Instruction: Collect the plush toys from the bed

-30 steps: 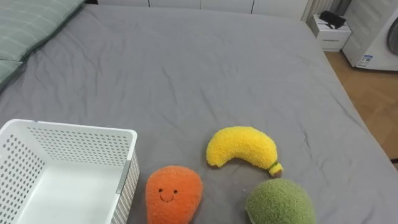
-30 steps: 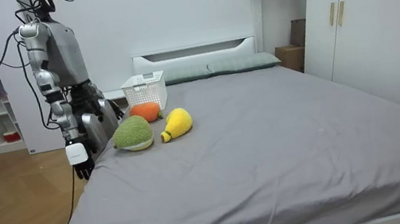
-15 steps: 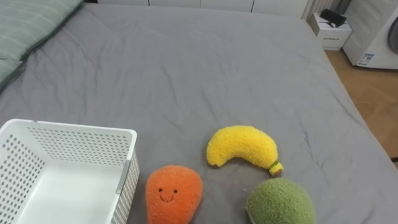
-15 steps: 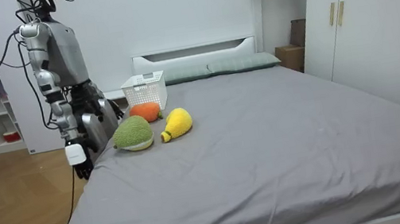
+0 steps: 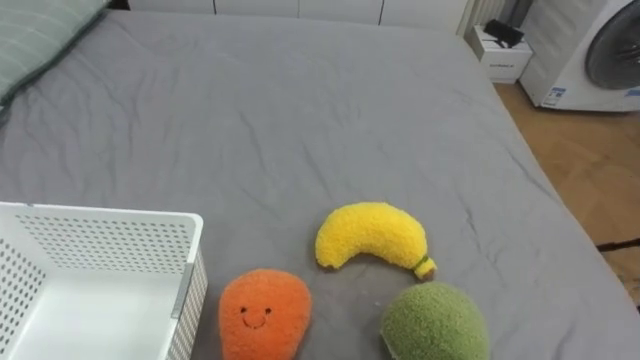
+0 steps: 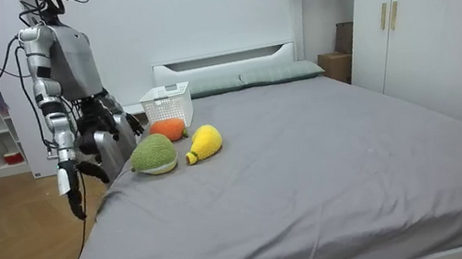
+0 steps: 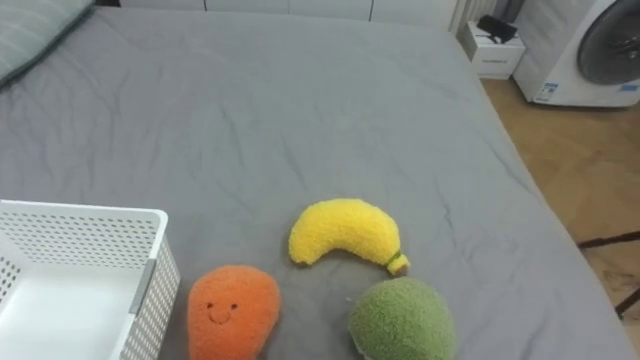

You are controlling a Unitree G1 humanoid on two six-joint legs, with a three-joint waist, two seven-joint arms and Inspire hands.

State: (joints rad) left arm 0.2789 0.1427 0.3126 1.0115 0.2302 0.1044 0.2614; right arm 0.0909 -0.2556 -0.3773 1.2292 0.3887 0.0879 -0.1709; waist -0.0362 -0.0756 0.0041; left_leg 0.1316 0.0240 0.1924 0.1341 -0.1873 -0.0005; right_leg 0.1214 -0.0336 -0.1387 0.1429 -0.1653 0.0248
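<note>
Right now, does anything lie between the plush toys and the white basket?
Nothing separates the orange plush toy from the wall of the white basket. That toy lies between the green plush toy and the basket. From the plush banana, only bare grey sheet is in between.

On the bed [image 5: 300,120], along its near edge, you see the basket [image 5: 100,213] at left, the smiling toy [image 5: 262,315] just right of it, and the round toy [image 5: 433,322] further right. The banana toy [image 5: 370,235] lies behind those two.
</note>
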